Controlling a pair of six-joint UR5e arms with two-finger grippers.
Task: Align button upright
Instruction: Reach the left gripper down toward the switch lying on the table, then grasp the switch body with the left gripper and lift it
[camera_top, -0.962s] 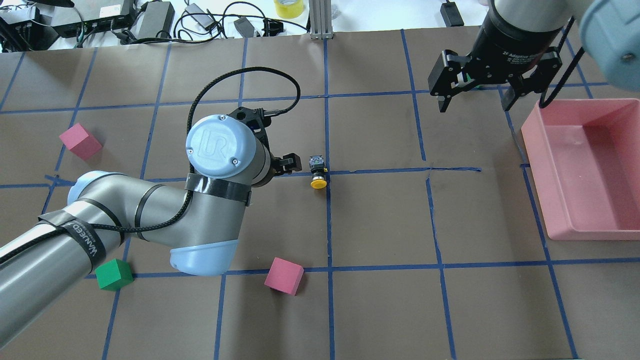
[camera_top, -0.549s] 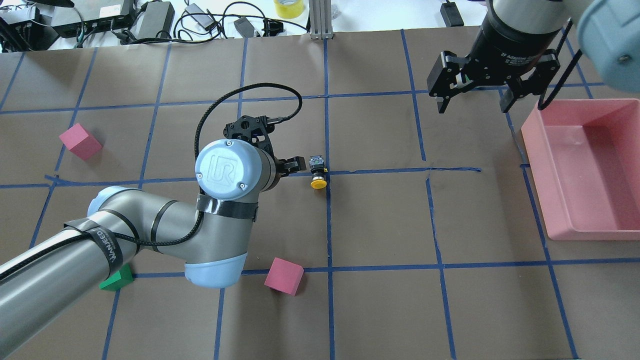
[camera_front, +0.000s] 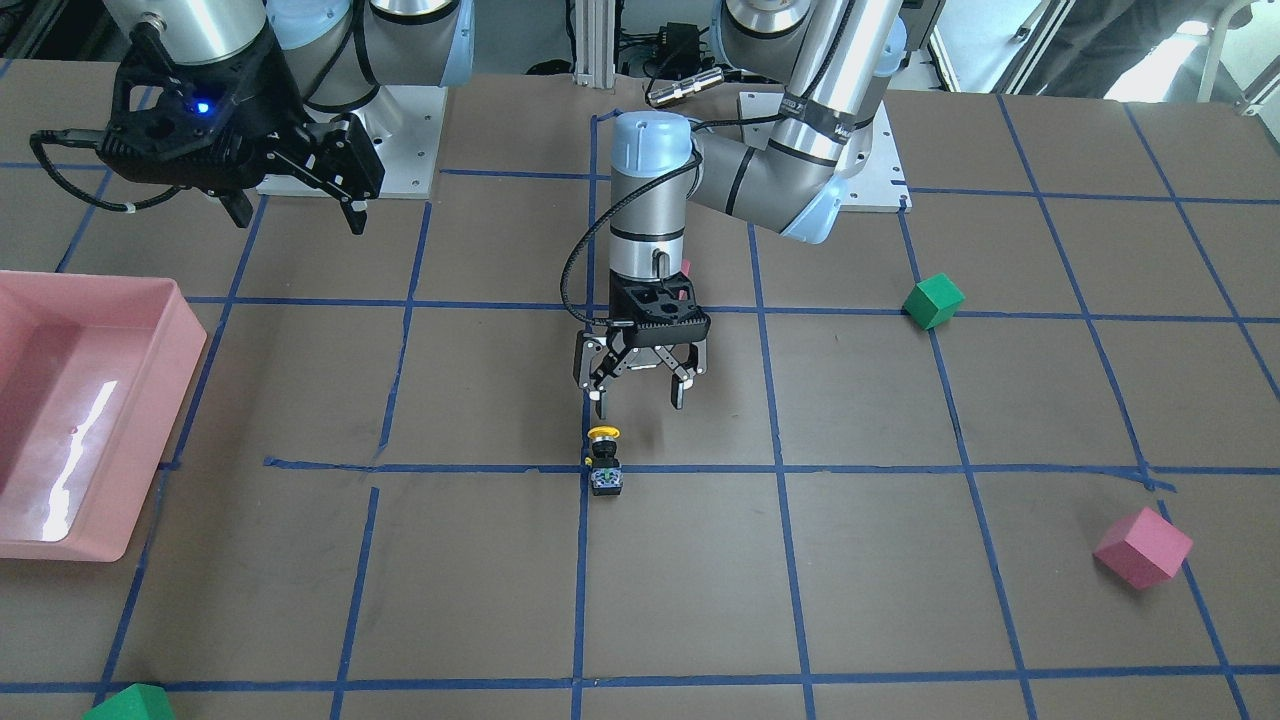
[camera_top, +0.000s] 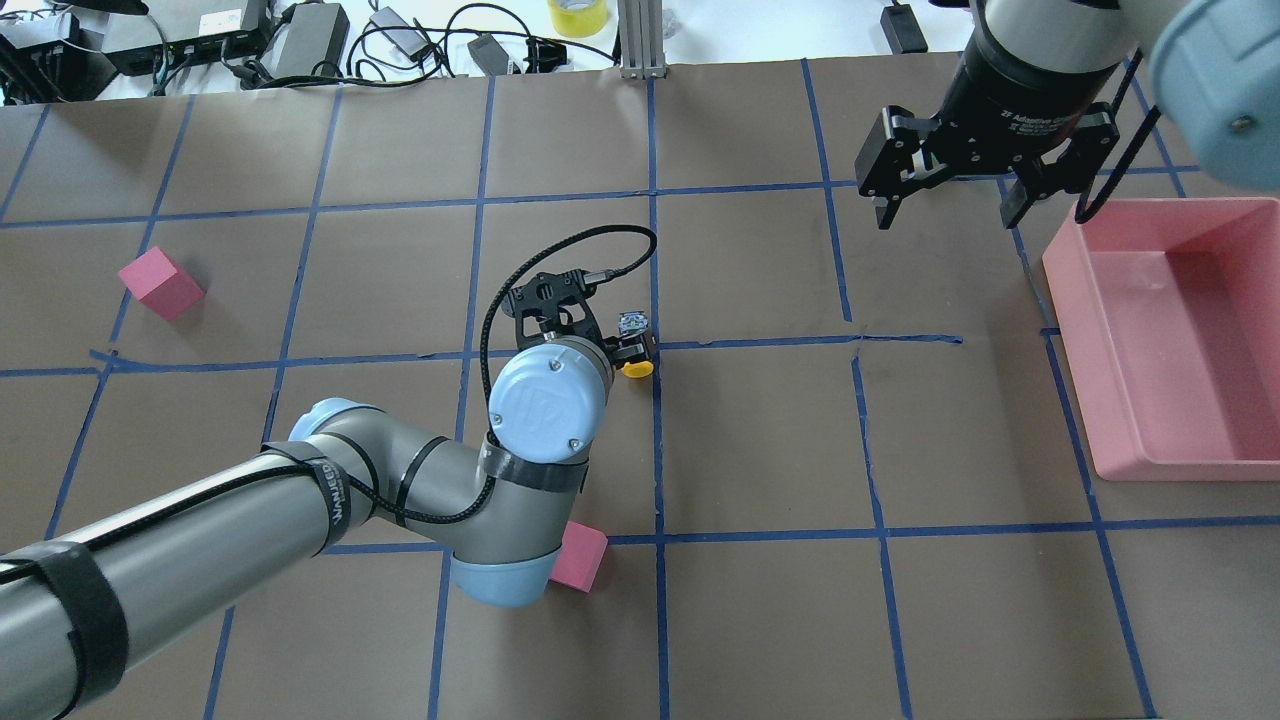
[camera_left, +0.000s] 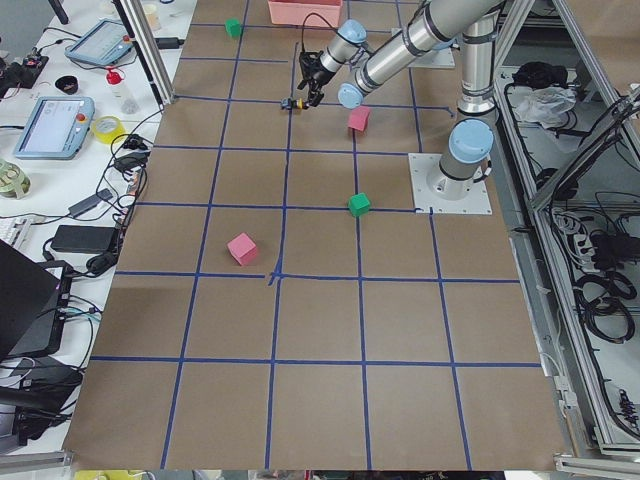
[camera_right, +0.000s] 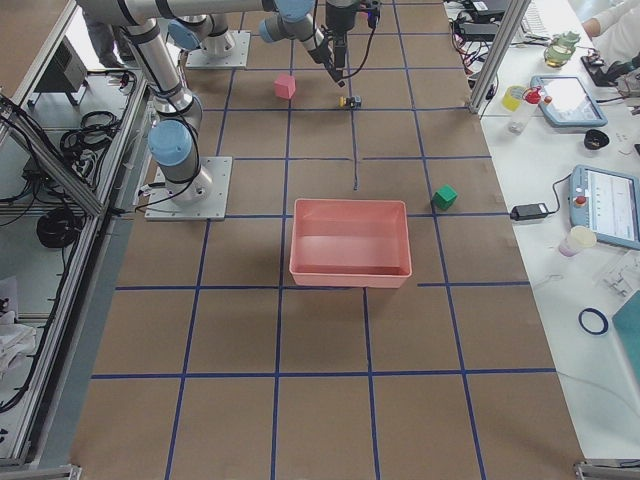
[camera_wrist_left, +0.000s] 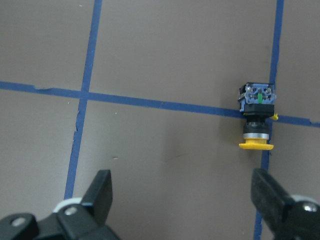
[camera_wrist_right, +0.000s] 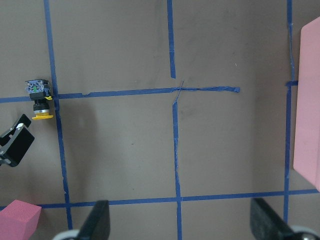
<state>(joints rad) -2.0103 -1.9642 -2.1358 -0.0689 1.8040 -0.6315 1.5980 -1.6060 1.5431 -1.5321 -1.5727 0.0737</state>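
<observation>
Currently: left gripper's fingers (camera_wrist_left: 102, 186) stand wide apart with nothing between them. In the left wrist view both tips frame bare brown table (camera_wrist_left: 165, 45); the button (camera_wrist_left: 256, 115) sits ahead of them and well off centre, nearly in line with one finger rather than in the gap.

Left gripper (camera_front: 637, 403) points down and hovers just on the robot's side of the button, not touching it.

Button state: lying on its side across a blue tape line (camera_wrist_left: 165, 104) near a grid crossing. Yellow cap faces the robot, silvery-grey base block faces away. Not upright, so the task's goal is not yet met.

Step in hand (judgement): approach and line-up for a grasp; nothing is grasped yet.

Next move calls for (judgement):
- shift sideways so the button falls between the fingers
- come down and close across the black body, not the cap
- tip the base onto the table, cap up

Risk: a finger landing on the cap could roll or skid the small part.

Right gripper (camera_top: 948, 205) is likewise spread and empty, held high near the pink tray (camera_top: 1200, 465), well apart from the button. A pink cube (camera_top: 580, 560) lies by the left arm's elbow, away from the work.
</observation>
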